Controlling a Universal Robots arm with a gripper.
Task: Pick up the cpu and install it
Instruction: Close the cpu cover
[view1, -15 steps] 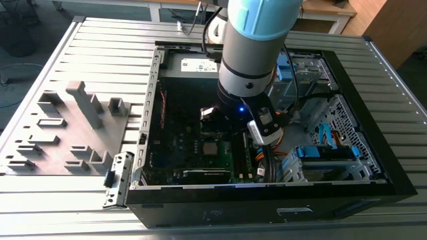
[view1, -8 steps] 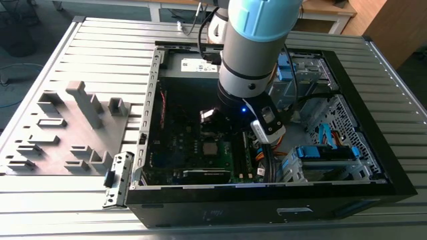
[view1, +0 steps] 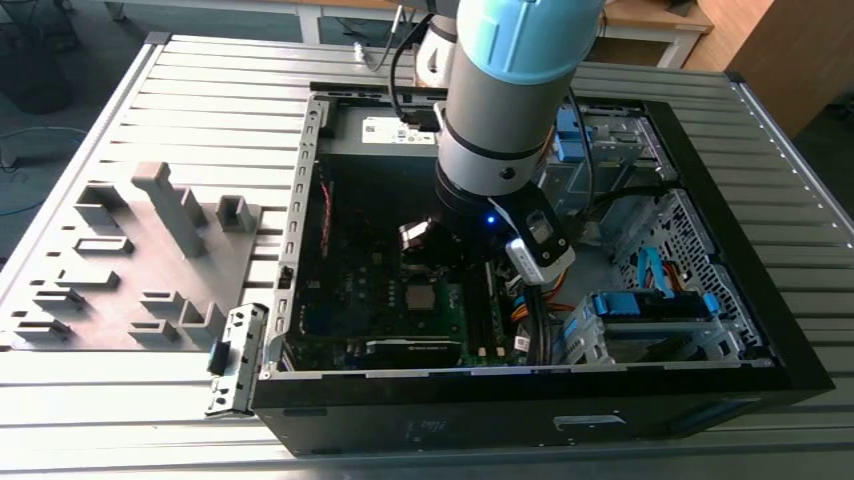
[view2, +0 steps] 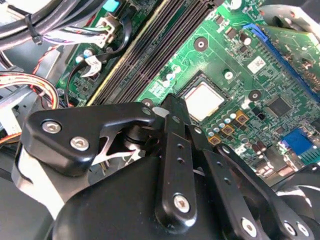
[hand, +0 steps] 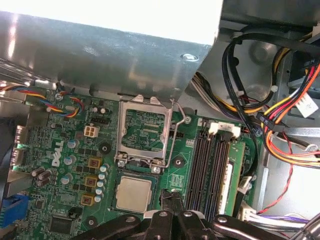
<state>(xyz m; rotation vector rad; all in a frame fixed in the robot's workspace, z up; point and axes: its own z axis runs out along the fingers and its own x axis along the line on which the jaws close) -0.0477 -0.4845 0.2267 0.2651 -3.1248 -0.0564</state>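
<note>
The cpu (hand: 133, 194) lies flat in its socket on the green board (hand: 186, 176). The metal bracket (hand: 144, 131) next to it stands open, I think so the chip can go in. My pincer (hand: 172, 196) hangs just beside the chip, narrow and holding nothing. There is white print on the board, which I leave unread.
</note>
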